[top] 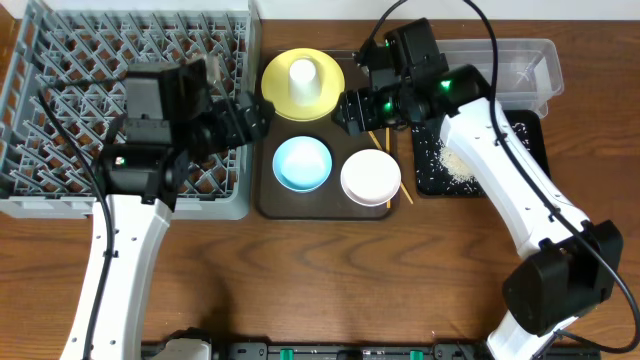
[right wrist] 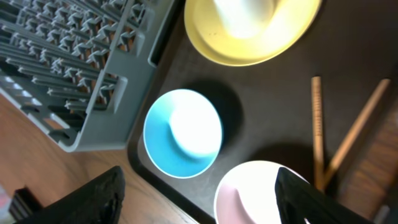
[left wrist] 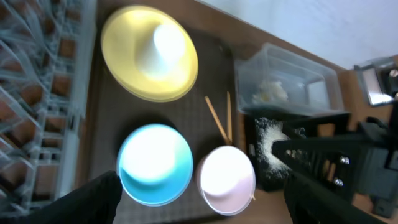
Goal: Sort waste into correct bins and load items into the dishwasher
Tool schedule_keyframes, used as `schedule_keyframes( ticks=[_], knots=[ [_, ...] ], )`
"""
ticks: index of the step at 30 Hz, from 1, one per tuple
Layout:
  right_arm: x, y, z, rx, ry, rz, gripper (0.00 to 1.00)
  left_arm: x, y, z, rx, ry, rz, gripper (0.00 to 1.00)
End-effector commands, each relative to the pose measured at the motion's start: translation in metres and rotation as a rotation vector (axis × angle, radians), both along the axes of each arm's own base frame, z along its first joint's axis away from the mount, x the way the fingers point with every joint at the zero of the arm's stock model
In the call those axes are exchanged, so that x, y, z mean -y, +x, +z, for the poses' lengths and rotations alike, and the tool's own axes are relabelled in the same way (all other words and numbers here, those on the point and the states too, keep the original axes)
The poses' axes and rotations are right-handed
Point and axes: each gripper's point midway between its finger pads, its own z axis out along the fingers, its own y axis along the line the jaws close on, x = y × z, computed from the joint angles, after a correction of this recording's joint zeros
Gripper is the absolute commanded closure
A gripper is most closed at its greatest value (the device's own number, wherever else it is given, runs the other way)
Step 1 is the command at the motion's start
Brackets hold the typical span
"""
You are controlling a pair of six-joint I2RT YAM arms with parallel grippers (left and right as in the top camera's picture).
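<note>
Over the tray (top: 335, 208), left claw (left wrist: 202, 190) and right claw (right wrist: 198, 183) both spread.
Neither pinches anything; cup (top: 302, 74) sits on plate (top: 328, 98), blue bowl (top: 302, 163) beside white bowl (top: 370, 176).

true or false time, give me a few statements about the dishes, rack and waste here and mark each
1. The white cup stands on the yellow plate. True.
2. The blue bowl sits in the dish rack. False: it sits on the brown tray beside the dish rack.
3. Rice grains lie in the black tray. True.
4. The chopsticks rest across the blue bowl. False: they lie beside the white bowl.
5. The left gripper and right gripper both have jaws open, holding nothing. True.
</note>
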Motion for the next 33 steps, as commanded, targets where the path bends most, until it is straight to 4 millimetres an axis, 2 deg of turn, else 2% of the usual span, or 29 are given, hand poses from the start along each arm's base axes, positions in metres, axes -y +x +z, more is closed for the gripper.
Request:
schedule_keyframes(
  ticks=[1, 4, 8, 12, 14, 18, 24, 28, 33],
  knots=[
    [0.012, 0.015, 0.016, 0.053, -0.043, -0.053, 0.22, -0.008, 0.02, 0.003, 0.048, 0.18, 0.04, 0.14],
    [0.02, 0.015, 0.021, 0.05, -0.066, -0.073, 0.22, 0.003, 0.032, -0.008, 0.028, 0.211, 0.006, 0.14],
    [0.029, 0.012, 0.018, 0.02, -0.081, -0.087, 0.21, 0.015, 0.05, -0.033, -0.012, 0.232, -0.028, 0.14],
    [0.028, 0.017, 0.021, 0.04, -0.067, -0.098, 0.2, 0.004, 0.059, -0.048, -0.035, 0.291, 0.015, 0.14],
    [0.027, 0.029, 0.027, 0.087, -0.057, -0.137, 0.2, -0.004, 0.06, -0.044, -0.023, 0.311, 0.046, 0.14],
    [0.023, 0.049, 0.038, 0.183, -0.054, -0.18, 0.2, -0.022, 0.053, -0.019, 0.019, 0.299, 0.102, 0.14],
    [0.008, 0.073, 0.048, 0.267, -0.022, -0.183, 0.2, -0.053, 0.029, 0.021, 0.081, 0.277, 0.191, 0.13],
    [-0.008, 0.09, 0.045, 0.29, -0.042, -0.171, 0.19, -0.058, 0.012, 0.026, 0.066, 0.281, 0.197, 0.13],
    [-0.031, 0.112, 0.036, 0.319, -0.099, -0.153, 0.17, -0.059, -0.002, 0.015, -0.001, 0.293, 0.187, 0.13]
  ],
)
